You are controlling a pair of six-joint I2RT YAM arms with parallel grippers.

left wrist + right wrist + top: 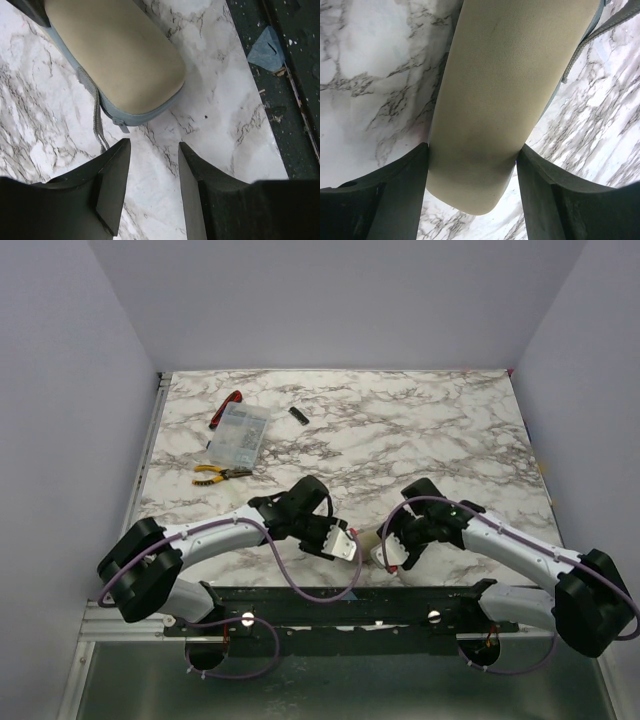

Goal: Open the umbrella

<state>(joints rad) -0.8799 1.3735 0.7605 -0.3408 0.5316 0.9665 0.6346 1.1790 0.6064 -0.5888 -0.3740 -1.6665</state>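
The umbrella (495,100) is folded, a pale cream oblong with blue-grey trim, lying on the marble table near the front edge. In the top view only a small cream part of it (368,539) shows between the two grippers. My right gripper (472,150) is shut on it, one finger on each side near its rounded end. My left gripper (154,145) is open and empty, its jaws apart just short of the umbrella's other end (115,55). A grey loop strap (95,110) and a zip pull (120,123) hang there.
A clear plastic box (238,435), a red-handled tool (226,410), yellow pliers (220,473) and a small black stick (297,416) lie at the back left. The black front rail (350,605) runs just in front of both grippers.
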